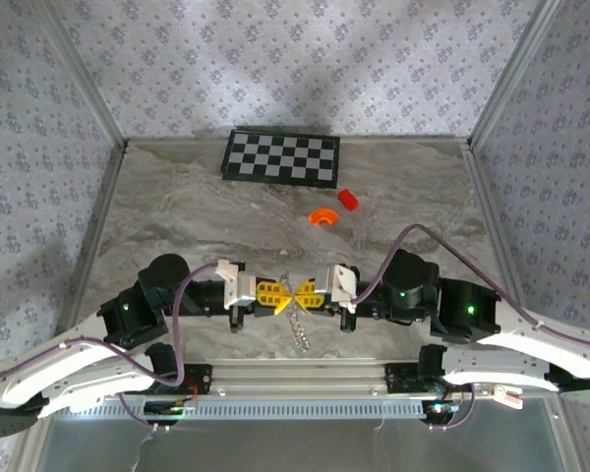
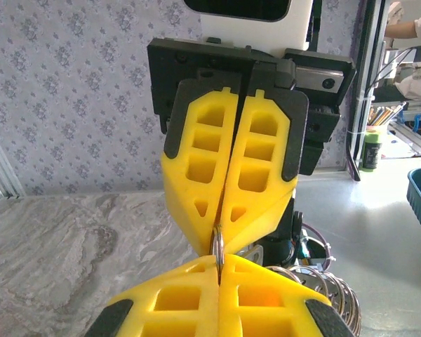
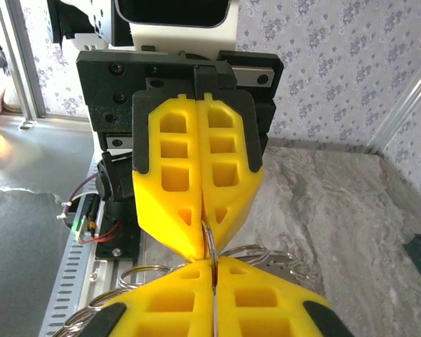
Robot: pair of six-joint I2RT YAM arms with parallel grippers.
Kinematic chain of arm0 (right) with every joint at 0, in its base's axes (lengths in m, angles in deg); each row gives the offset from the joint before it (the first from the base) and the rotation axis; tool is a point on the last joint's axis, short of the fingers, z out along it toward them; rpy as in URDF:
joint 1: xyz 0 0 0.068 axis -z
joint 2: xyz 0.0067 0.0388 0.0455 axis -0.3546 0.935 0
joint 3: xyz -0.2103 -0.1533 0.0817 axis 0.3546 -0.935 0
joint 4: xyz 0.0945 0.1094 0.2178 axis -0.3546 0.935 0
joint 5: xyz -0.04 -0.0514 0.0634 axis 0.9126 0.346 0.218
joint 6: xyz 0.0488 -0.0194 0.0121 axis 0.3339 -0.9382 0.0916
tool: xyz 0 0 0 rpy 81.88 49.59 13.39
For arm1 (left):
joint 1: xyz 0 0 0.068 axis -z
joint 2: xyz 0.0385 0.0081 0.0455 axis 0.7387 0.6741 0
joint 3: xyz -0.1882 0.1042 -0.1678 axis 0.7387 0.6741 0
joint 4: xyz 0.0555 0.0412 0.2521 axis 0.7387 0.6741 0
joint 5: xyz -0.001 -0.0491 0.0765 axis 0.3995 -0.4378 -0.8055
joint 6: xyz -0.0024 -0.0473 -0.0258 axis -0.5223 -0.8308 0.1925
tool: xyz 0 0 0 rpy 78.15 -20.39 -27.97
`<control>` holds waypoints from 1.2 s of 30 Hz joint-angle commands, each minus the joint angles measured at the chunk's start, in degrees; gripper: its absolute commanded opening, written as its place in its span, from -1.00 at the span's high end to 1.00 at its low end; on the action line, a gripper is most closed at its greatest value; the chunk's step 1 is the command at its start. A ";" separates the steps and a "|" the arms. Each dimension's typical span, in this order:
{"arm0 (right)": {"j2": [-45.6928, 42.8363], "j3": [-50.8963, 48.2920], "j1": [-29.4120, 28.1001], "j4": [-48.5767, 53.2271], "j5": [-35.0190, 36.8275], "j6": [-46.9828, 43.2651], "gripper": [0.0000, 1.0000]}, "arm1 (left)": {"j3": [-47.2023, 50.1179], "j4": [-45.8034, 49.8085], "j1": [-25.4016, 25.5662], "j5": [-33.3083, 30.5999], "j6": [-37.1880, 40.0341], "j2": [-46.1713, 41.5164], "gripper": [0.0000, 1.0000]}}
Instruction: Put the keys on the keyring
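Where wedge-tipped left tool (image 1: 281, 294) meets right tool (image 1: 305, 294), both pinch metal keyring (image 2: 218, 246).

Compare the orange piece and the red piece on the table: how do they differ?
The orange piece is a curved arch; the red piece is a small block. The orange piece lies nearer the arms, the red piece nearer the checkerboard. Both rest loose on the table.
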 commanded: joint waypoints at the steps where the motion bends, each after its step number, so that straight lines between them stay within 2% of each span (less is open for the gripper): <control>1: 0.19 -0.49 0.54 -1.49 -0.57 0.27 0.95 | -0.75 -2.85 0.09 1.54 -0.66 -0.64 1.00; 6: -0.39 -0.25 0.72 -0.65 0.51 0.40 1.00 | -1.61 -0.65 0.09 -0.25 -0.06 -0.72 1.00; 7: -0.49 -0.07 0.72 -0.11 0.49 0.44 1.00 | -2.01 0.49 0.09 -1.37 0.22 -0.68 0.95; 11: 0.04 2.07 0.53 4.23 1.91 -0.29 1.00 | -4.65 8.44 0.09 -10.06 1.89 -0.50 0.49; 15: 1.77 4.72 0.52 8.59 4.84 -1.64 1.00 | -5.64 13.14 0.18 -12.24 2.22 -1.32 0.34; 24: 7.92 10.87 -0.20 13.06 7.58 -3.86 1.00 | -6.41 14.25 0.16 -11.40 2.09 -0.78 0.23; 30: 10.04 12.61 -0.78 16.43 10.15 -3.69 1.00 | -5.93 13.18 0.21 -10.76 2.04 -0.20 0.23; 36: 10.80 13.55 -0.95 17.36 9.34 -3.69 1.00 | -5.68 13.15 0.22 -11.18 2.53 0.54 0.25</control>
